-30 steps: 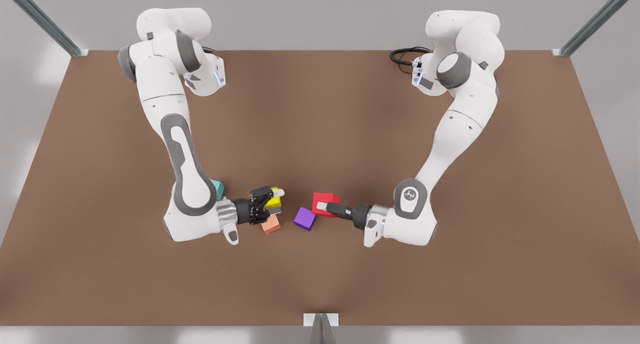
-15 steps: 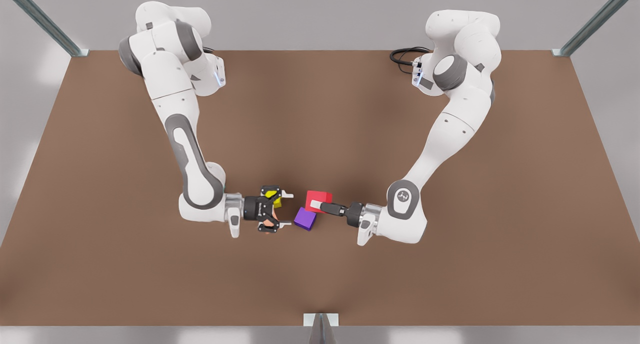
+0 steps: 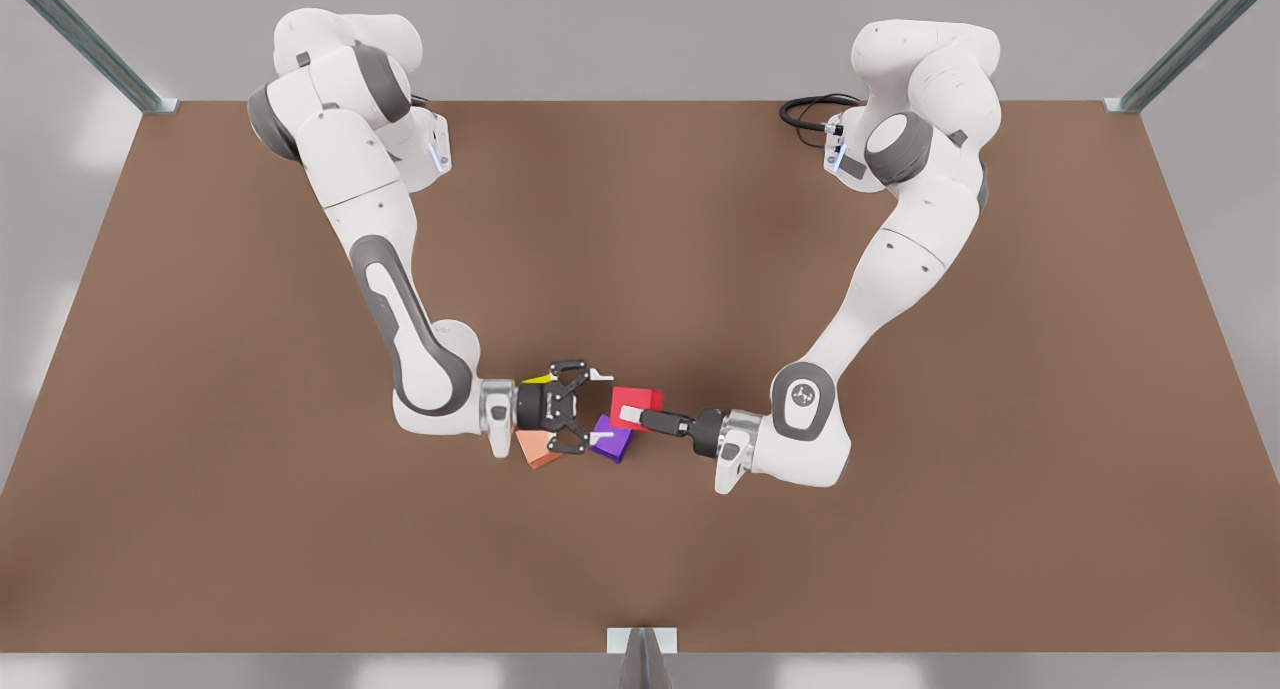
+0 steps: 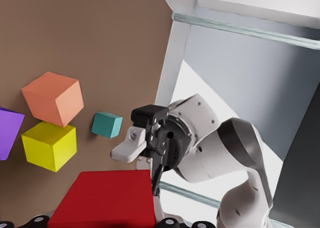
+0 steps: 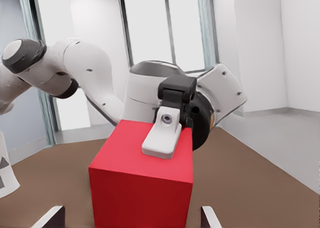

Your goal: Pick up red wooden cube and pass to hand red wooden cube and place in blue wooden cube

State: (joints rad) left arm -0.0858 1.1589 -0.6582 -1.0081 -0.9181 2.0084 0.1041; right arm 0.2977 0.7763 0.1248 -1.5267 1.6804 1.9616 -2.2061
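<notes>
Left fingers [image 3: 632, 412] on red wooden cube [image 3: 641, 397]

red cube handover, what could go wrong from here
1. The right gripper is open and not yet closed on the red cube. If the left gripper lets go early, the cube would likely drop.
2. In the front view, the right gripper's lower finger overlaps the purple cube, with the orange cube close by. If it is low enough, it could nudge them.
</notes>
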